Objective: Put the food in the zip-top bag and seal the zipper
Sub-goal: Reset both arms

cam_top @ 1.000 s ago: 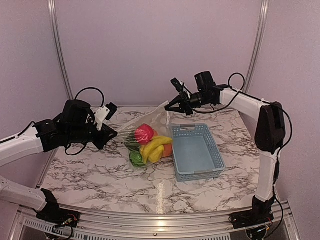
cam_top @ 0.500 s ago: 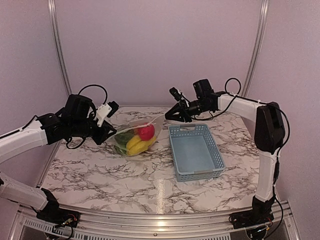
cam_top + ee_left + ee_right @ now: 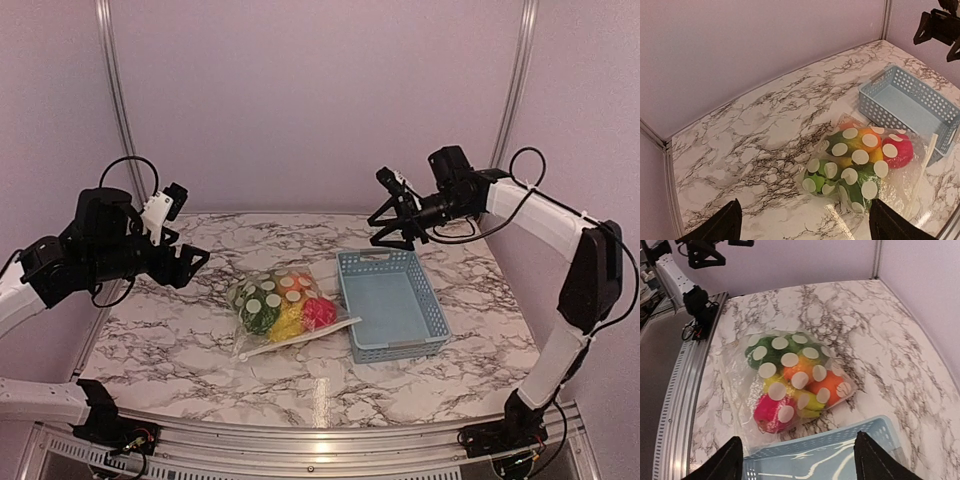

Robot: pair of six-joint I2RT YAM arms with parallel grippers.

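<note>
The zip-top bag [image 3: 285, 308] lies flat on the marble table, just left of the basket, its white dots facing up. The food [image 3: 300, 310] is inside it: a pinkish-red apple [image 3: 900, 150], an orange [image 3: 832, 385], green pieces [image 3: 840, 180] and yellow pieces [image 3: 812, 402]. The zipper [image 3: 300, 338] runs along the bag's near edge; I cannot tell whether it is pressed shut. My left gripper [image 3: 185, 265] hangs open above the table, left of the bag. My right gripper [image 3: 392, 232] is open too, high over the basket's far end. Neither touches the bag.
A light-blue slotted basket [image 3: 395, 350] stands empty right of the bag, almost touching it. The enclosure's walls close in the back and both sides. A metal rail [image 3: 300, 440] runs along the table's near edge.
Both grippers opened and let go of the bag, which dropped from the air onto the table. The left arm drew back to the left, the right arm to the right.
</note>
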